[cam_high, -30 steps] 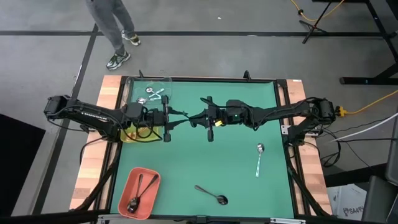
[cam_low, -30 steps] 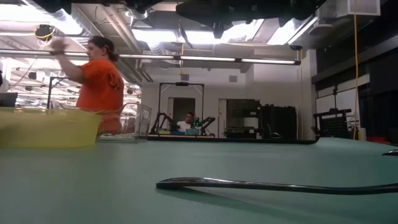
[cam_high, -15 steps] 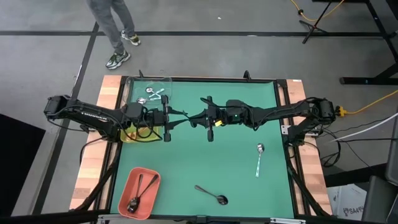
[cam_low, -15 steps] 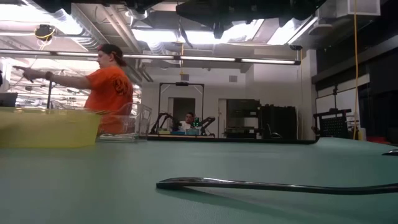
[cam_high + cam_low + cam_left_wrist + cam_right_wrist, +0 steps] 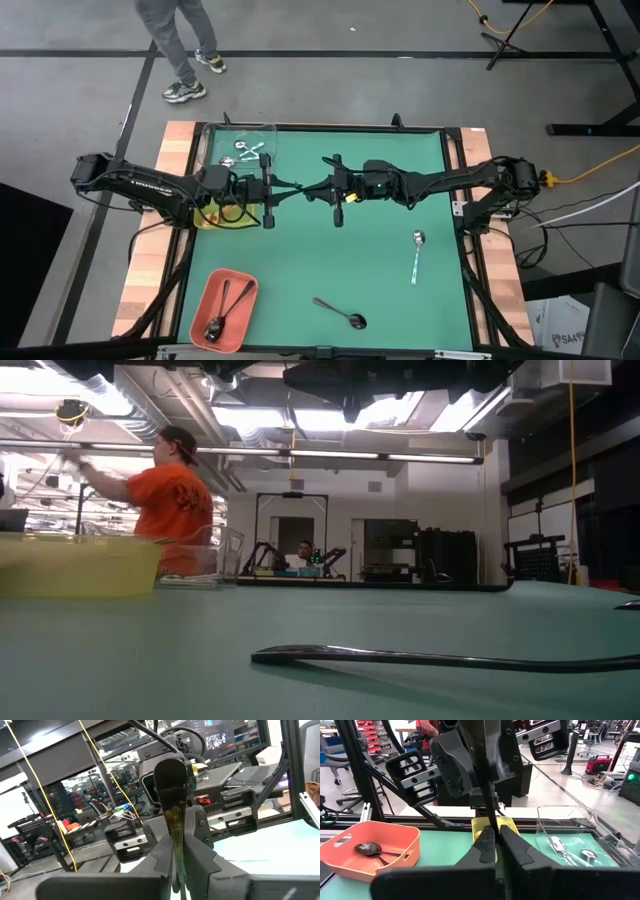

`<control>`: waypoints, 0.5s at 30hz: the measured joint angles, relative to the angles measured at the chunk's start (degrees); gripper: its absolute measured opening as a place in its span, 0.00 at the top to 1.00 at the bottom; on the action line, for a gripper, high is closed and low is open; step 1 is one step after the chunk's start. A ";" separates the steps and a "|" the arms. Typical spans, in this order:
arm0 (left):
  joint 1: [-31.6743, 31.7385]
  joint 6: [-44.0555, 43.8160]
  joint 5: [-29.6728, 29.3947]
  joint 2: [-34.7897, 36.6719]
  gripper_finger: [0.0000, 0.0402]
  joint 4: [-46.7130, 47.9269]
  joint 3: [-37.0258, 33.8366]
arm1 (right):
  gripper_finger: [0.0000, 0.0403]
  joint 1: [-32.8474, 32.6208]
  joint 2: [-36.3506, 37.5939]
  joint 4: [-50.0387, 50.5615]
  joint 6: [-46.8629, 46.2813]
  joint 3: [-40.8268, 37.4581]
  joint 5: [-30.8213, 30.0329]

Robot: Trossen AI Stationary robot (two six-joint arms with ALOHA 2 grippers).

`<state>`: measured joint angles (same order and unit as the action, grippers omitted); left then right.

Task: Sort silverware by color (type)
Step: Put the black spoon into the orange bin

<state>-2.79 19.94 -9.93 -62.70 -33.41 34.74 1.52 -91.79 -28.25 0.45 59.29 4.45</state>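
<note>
Nothing on the table has moved; only a person behind shifts. Both grippers, left (image 5: 268,192) and right (image 5: 336,192), clamp one dark spoon (image 5: 172,805) mid-air at table centre, apparently passing it across.

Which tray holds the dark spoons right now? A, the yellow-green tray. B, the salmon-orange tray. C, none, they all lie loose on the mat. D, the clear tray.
B: the high view shows dark spoons lying inside the salmon-orange tray, while the clear tray holds silver ones.
</note>
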 joint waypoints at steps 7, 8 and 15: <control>0.00 0.02 0.00 0.00 0.94 0.00 0.00 | 1.00 0.00 0.00 0.02 -0.02 0.00 0.02; 0.00 0.04 0.00 0.00 0.94 -0.01 0.00 | 1.00 0.00 0.00 0.02 -0.02 0.00 0.02; 0.02 0.10 -0.02 0.00 0.95 -0.02 0.00 | 1.00 0.00 0.00 0.04 -0.08 0.00 0.02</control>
<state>-2.77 20.04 -9.96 -62.70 -33.43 34.74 1.52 -91.79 -28.21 0.37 59.29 4.47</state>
